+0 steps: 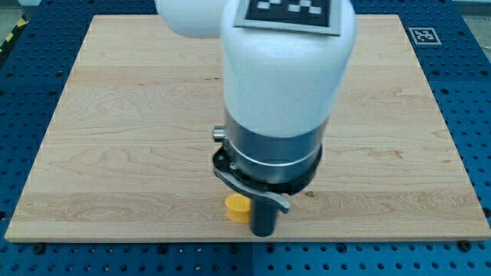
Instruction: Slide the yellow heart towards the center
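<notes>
The yellow heart (237,207) shows only in part, near the board's bottom edge at the view's middle. My tip (263,233) is down on the board just to the heart's right and slightly below it, touching or nearly touching it. The arm's big white and grey body hides the rest of the heart and the whole column of other blocks behind it.
The wooden board (115,138) lies on a blue perforated table. The board's bottom edge runs just below my tip. A marker tag (423,35) sits at the board's top right corner.
</notes>
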